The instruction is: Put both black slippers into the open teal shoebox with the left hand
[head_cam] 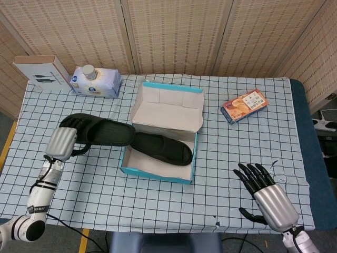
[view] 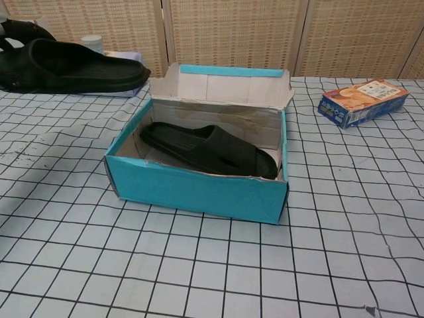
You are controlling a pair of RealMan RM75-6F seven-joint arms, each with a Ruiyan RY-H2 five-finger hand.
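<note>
Checked tablecloth point(head_cam: 158, 200), apparently woven screens point(head_cam: 174, 31) behind

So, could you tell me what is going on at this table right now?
The robot's left hand holds a black rubber slipper lifted off the checked tablecloth, its heel end reaching toward the open teal cardboard shoebox. A second black slipper already lies inside that box. The right hand is open near the table's front right corner, holding nothing. One slipper is packed; the other is on its way.
</note>
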